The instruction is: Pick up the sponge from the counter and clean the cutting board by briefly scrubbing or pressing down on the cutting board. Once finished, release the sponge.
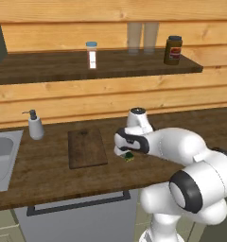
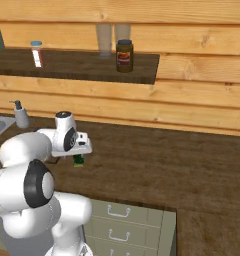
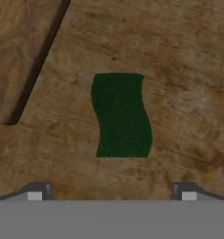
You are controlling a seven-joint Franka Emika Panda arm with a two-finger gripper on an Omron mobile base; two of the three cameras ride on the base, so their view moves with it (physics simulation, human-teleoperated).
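One sponge (image 3: 121,115), one cutting board (image 1: 87,148), one soap dispenser (image 1: 35,125), two jars (image 1: 173,49)

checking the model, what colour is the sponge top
Dark green; the sponge shows best in the hand view.

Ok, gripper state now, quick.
Gripper: jaws open, holding nothing, above the sponge lying on the counter.
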